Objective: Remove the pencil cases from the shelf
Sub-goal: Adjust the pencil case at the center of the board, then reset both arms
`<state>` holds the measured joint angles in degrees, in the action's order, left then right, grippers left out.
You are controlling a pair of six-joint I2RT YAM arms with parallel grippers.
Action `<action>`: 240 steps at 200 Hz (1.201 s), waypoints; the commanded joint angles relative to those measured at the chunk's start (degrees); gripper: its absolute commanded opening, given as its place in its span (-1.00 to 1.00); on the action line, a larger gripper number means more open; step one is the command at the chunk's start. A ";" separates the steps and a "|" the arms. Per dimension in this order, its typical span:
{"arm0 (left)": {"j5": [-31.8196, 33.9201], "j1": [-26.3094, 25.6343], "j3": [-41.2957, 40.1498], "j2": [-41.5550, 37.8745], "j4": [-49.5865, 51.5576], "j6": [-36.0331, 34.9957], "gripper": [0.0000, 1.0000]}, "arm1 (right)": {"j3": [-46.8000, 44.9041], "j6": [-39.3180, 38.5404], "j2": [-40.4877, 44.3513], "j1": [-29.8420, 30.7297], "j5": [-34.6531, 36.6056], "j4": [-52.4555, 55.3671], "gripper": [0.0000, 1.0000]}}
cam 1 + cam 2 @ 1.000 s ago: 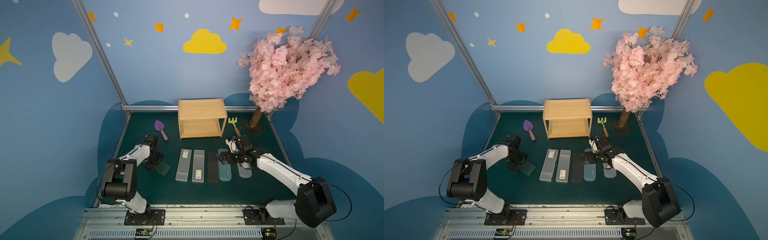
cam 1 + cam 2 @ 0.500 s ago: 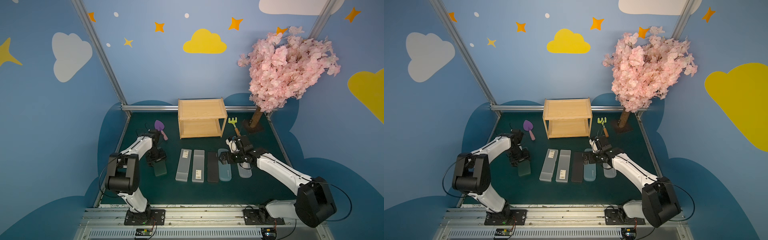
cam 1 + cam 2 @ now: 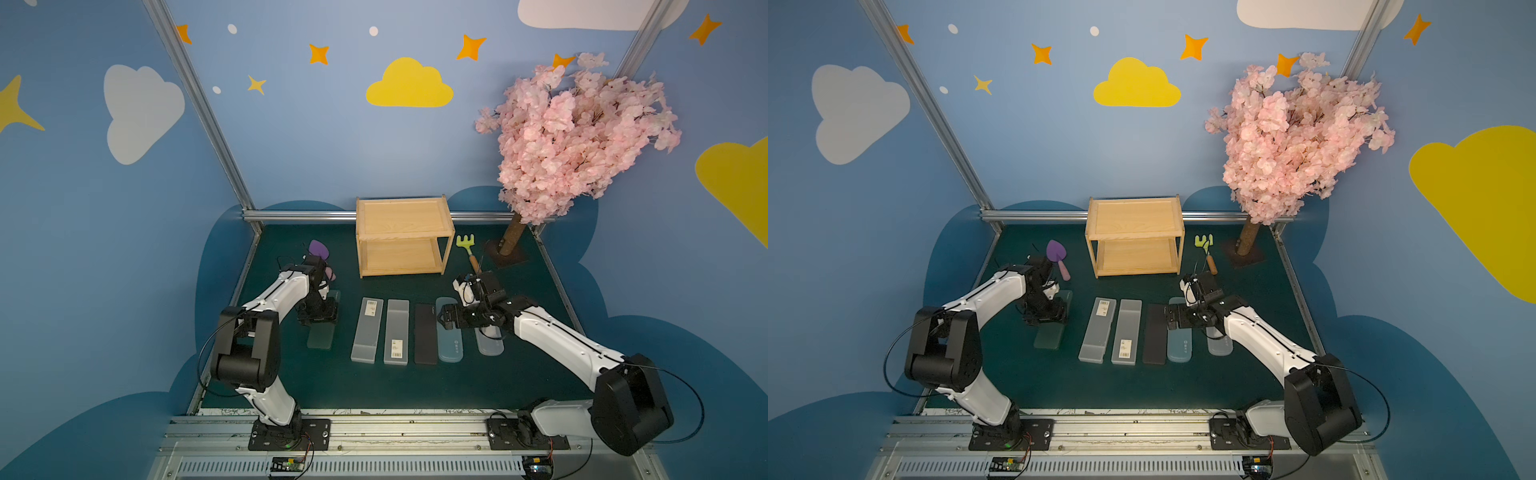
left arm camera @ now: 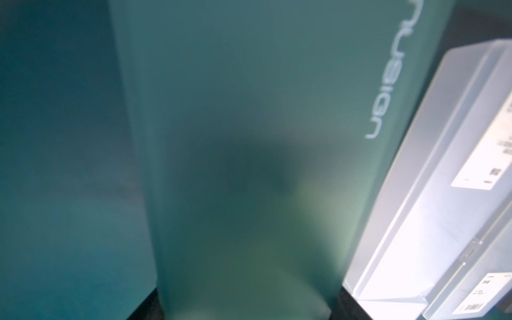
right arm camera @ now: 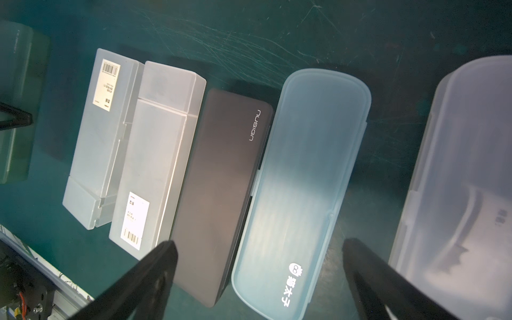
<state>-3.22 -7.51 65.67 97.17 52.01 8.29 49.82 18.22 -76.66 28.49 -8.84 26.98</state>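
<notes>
**Shelf cleared, last case going down.** The shelf stands bare on both tiers at upper centre of both top views. Five of the six pencil cases lie on the green surface below it.

Your left gripper, left of centre, appears to pinch the dark green case across its width. The left wrist view shows its jaws against both long edges. The case looks to be still a little above the surface, apart from the five in the row.

Your right gripper hovers with jaws spread wide over the teal case and the black case.

The risk now is in the letting go. If you part the left jaws unevenly or lift at a slant, the light box could drag or skid toward the nearest frosted grey case. On the right, any drop or sideways sweep of those wide jaws would likely shove the tight-packed row out of line.
</notes>
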 commanded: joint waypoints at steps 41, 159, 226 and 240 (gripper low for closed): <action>0.53 -2.07 0.73 5.59 -0.94 0.43 0.36 | 0.19 1.25 2.44 0.00 1.08 2.11 0.96; 3.40 -2.08 11.49 -5.94 -1.66 3.93 1.00 | 3.50 1.17 10.33 -0.10 9.73 1.04 0.97; 17.73 4.58 -19.64 -25.25 -49.05 -2.57 1.00 | 10.24 -2.45 9.87 -10.27 13.35 -1.60 0.96; 15.24 6.81 -24.56 -23.94 -55.07 -1.03 1.00 | 10.84 -1.81 8.02 -13.65 13.61 -1.89 0.97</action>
<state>11.66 -4.23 49.60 70.06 15.64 7.27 59.13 16.21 -65.91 19.62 3.53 25.89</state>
